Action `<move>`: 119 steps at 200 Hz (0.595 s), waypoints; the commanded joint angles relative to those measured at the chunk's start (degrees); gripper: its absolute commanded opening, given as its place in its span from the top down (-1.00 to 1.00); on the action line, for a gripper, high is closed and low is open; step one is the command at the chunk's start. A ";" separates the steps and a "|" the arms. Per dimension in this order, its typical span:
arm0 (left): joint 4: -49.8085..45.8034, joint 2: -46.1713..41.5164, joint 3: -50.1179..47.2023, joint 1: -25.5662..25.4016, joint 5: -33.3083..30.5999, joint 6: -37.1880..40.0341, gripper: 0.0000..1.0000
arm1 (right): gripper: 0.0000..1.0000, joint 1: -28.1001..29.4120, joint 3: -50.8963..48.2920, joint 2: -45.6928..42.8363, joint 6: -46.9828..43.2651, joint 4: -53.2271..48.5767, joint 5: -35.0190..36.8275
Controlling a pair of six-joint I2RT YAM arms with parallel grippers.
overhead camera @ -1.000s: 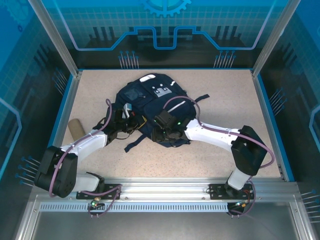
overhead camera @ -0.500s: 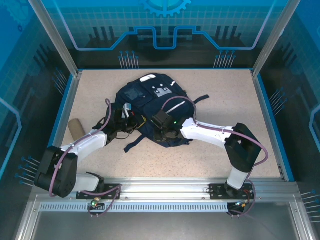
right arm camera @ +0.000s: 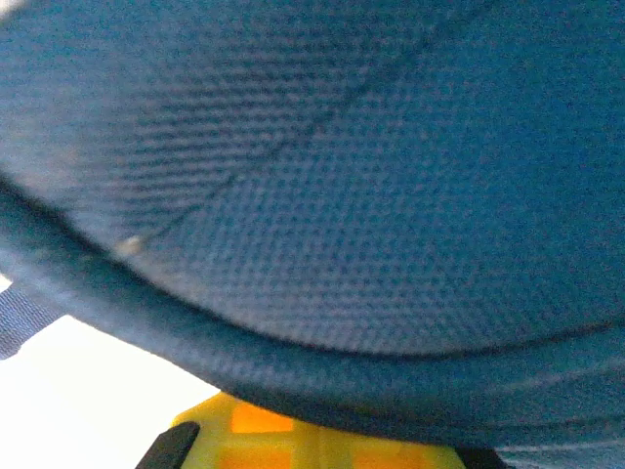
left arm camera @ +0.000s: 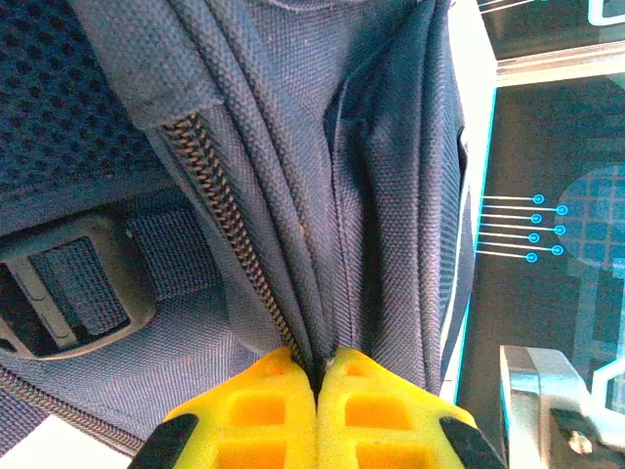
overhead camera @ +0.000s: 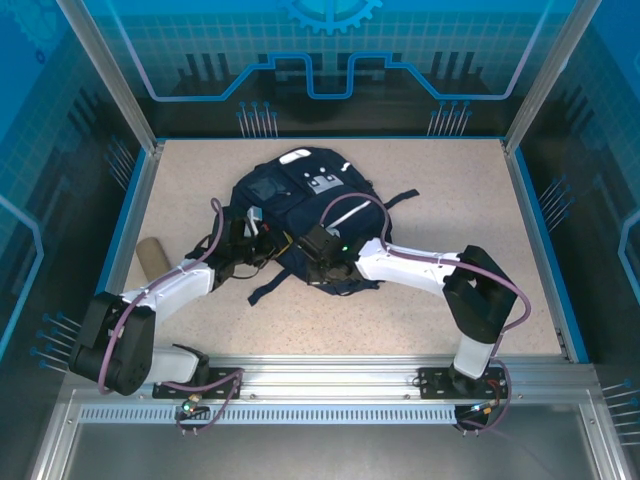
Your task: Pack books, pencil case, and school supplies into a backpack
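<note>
At the middle of the tabletop (overhead camera: 450,200) lies the backpack (overhead camera: 300,195), front patch up, with both arms reaching onto its near edge. Its fabric is pinched by the left gripper (left arm camera: 319,363), whose yellow fingers are clamped together on a navy fold just beside the zipper (left arm camera: 225,225) (a plastic buckle (left arm camera: 68,283) sits off to one side). Pressed against the backpack's rim, the right gripper (overhead camera: 322,262) is closed too; whether it pinches cloth I cannot tell. Near the left wall lies the pencil case (overhead camera: 150,257), well apart from the backpack
</note>
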 commanded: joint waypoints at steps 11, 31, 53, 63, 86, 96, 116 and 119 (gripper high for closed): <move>-4.53 -2.21 0.35 0.76 -5.76 4.06 1.00 | 1.00 -0.29 -0.01 -2.98 0.38 -11.64 14.07; -5.79 -1.77 0.11 1.84 -6.93 5.22 1.00 | 1.00 -1.68 -2.82 -6.55 -1.03 -14.12 18.34; -5.96 -1.76 -0.08 2.75 -6.47 5.85 1.00 | 1.00 -5.39 -5.23 -9.10 -5.22 -12.81 18.34; -6.09 -1.76 0.00 3.01 -6.25 5.96 1.00 | 1.00 -6.95 -5.27 -9.30 -7.52 -11.73 16.76; -7.14 -2.54 0.43 3.40 -6.07 6.25 1.00 | 1.00 -8.10 -4.28 -9.14 -13.68 -7.50 12.30; -7.97 -3.37 0.36 3.68 -6.39 6.22 0.93 | 1.00 -7.86 -3.50 -8.99 -16.52 -5.53 9.53; -11.27 -6.17 0.19 4.53 -8.01 6.33 0.51 | 1.00 -7.35 -2.09 -8.52 -21.55 -1.08 2.29; -11.95 -6.67 0.18 4.68 -8.44 6.34 0.43 | 1.00 -7.36 -1.90 -8.39 -22.29 -0.43 1.08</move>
